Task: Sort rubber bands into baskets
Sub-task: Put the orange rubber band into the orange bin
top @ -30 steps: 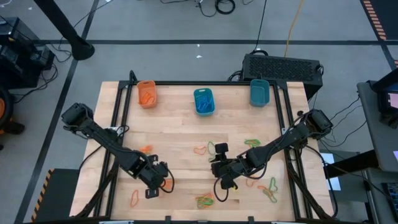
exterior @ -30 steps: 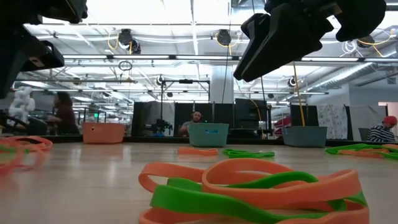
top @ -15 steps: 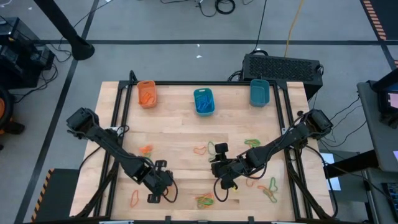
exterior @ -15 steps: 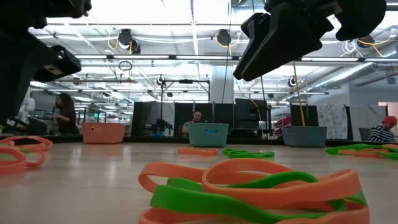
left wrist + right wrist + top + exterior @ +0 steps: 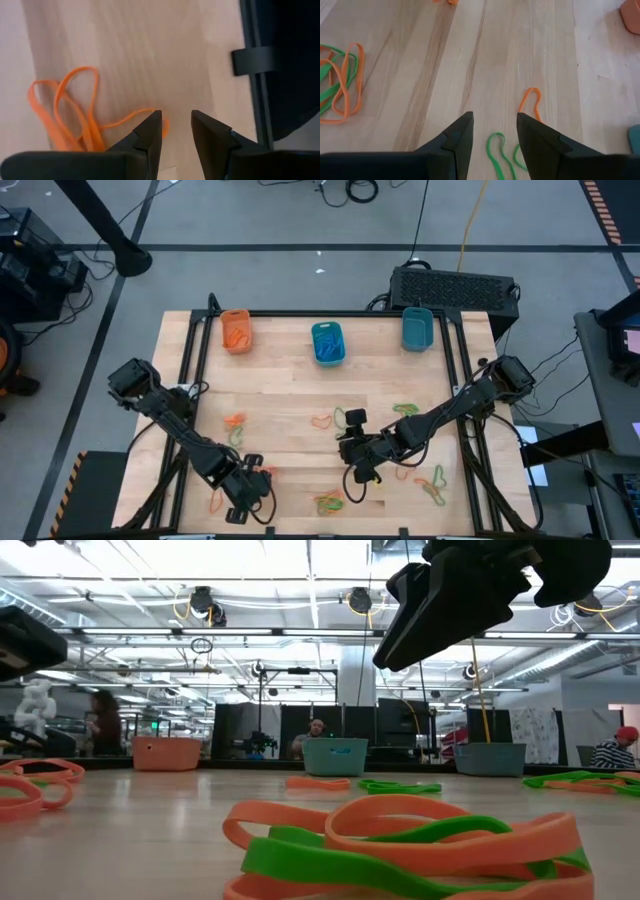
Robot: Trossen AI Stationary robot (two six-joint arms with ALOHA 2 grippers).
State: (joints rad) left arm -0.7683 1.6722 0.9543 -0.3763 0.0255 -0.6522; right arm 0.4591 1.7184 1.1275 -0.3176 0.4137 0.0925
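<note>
Rubber bands in orange and green lie scattered on the wooden table's near half (image 5: pixel 320 421). An orange basket (image 5: pixel 236 330) and two teal baskets (image 5: pixel 327 342) (image 5: pixel 417 328) stand along the far edge. My left gripper (image 5: pixel 243 502) is open, low over the table near its near edge, beside a bunch of orange bands (image 5: pixel 70 115). One strand (image 5: pixel 131 118) runs under its finger; I cannot tell whether they touch. My right gripper (image 5: pixel 350 452) is open and empty above the table's middle, over a green band (image 5: pixel 499 149) and an orange band (image 5: pixel 532 102).
A tangle of orange and green bands (image 5: pixel 328 502) lies near the near edge, close to the low camera (image 5: pixel 400 840). More bands lie at the right (image 5: pixel 432 480). A black rail (image 5: pixel 260 65) frames the table. A black box (image 5: pixel 455 285) stands behind the far right corner.
My left gripper has moved toward the table's near edge, away from the loose bands at the left middle and down beside the orange bunch. My right gripper has kept still.
</note>
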